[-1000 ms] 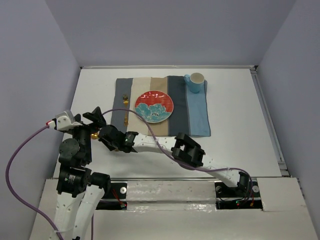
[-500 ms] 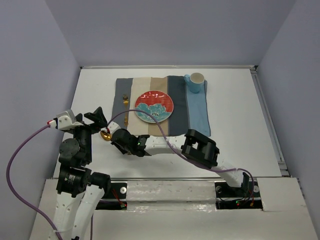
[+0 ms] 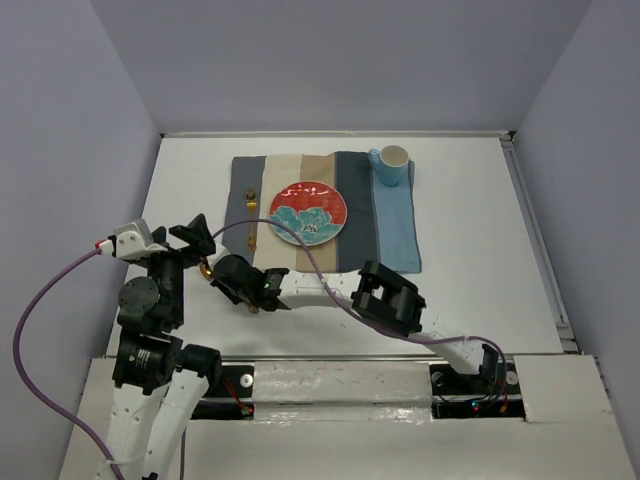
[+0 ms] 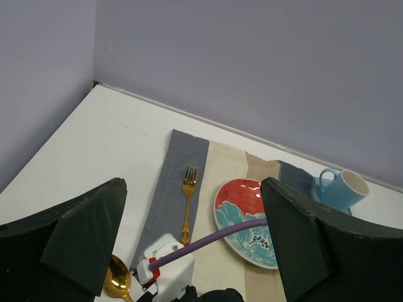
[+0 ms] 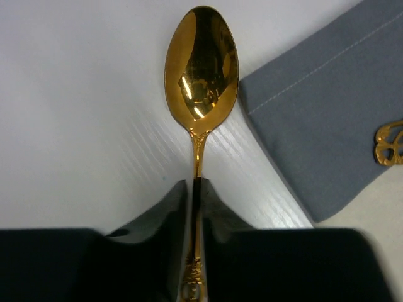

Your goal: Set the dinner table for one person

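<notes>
Our right pincer (image 5: 195,187) pinches the gold spoon (image 5: 201,69) by its handle, the bowl over the white counter (image 5: 75,126), just beside the mat (image 5: 315,119) corner. Our left pincer (image 4: 192,184) gapes wide, and on the mat lie fork (image 4: 186,207), plate (image 4: 242,217) and cup (image 4: 340,189).

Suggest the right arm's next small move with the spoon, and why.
Probably lift slightly and carry the spoon across onto the mat, right of the plate. The right gripper pinches its handle, the bowl is over bare dinner table beside the mat's corner, the fork lies left of the plate, and the mat on its right is bare.
</notes>
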